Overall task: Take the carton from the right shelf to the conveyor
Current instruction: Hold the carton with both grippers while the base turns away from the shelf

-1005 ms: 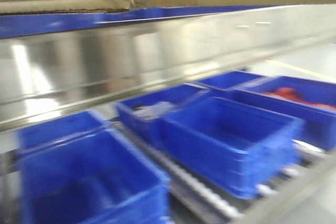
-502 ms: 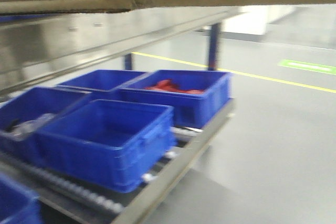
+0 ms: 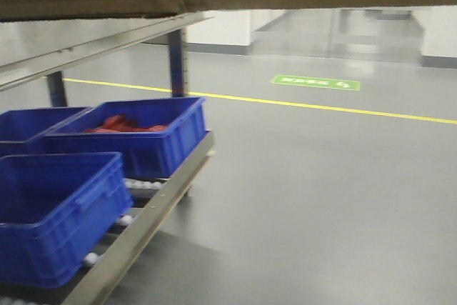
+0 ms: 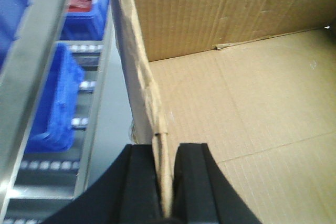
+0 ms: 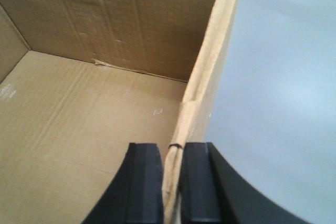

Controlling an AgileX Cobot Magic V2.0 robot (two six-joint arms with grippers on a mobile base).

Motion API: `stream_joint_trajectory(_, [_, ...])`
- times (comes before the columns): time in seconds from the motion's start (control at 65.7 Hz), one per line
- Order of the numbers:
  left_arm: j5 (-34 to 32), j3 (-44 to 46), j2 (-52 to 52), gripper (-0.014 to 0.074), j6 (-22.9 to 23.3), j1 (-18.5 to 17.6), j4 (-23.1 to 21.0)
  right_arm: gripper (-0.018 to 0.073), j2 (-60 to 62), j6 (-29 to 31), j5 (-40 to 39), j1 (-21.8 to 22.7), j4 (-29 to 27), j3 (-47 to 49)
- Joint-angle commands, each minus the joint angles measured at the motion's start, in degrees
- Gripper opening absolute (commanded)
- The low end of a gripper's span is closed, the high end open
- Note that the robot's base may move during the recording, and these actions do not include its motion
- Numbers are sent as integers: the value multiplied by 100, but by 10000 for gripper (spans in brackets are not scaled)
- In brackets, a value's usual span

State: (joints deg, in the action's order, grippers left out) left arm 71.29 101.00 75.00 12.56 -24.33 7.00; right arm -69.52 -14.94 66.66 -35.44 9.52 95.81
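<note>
Carton (image 4: 236, 103), corrugated tan walls, pinched by left end effector (image 4: 167, 156); right end effector (image 5: 172, 153) likewise

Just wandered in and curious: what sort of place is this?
Probably a warehouse or factory: a metal roller rack of blue plastic bins, a yellow line on the grey floor, a cardboard carton.

A: Carton (image 4: 226, 108)?
B: Corrugated cardbd, tan, matt, fine ribs showing thru. Top edge rough & creased.
A: Left shelf (image 3: 93, 51)?
B: Rail = brushed metal, dull sheen. Bins (image 3: 136, 144) = blue plastic, smooth, slight gloss.
A: Floor (image 3: 321, 198)?
B: Grey, smooth, semi-gloss w/ faint reflections.
A: Left gripper (image 4: 167, 182), right gripper (image 5: 172, 182)?
B: Both black, matt, smooth. Prob. plastic.
</note>
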Motion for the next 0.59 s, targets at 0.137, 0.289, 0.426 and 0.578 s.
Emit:
stream_joint_trajectory(0.137, [-231, 36, -74, -13, -38, -66, -219, -71, 65, 112, -332, 0, -18, 2])
stream_joint_trajectory(0.289, [-231, 36, -74, -13, -38, -66, -219, -71, 65, 112, -332, 0, -18, 2])
stream_joint_trajectory(0.426, [-231, 36, -74, -13, -38, -66, -219, -71, 65, 112, -332, 0, -18, 2])
stream_joint_trajectory(0.578, [-231, 36, -74, -13, -38, -66, -219, -71, 65, 112, -332, 0, -18, 2])
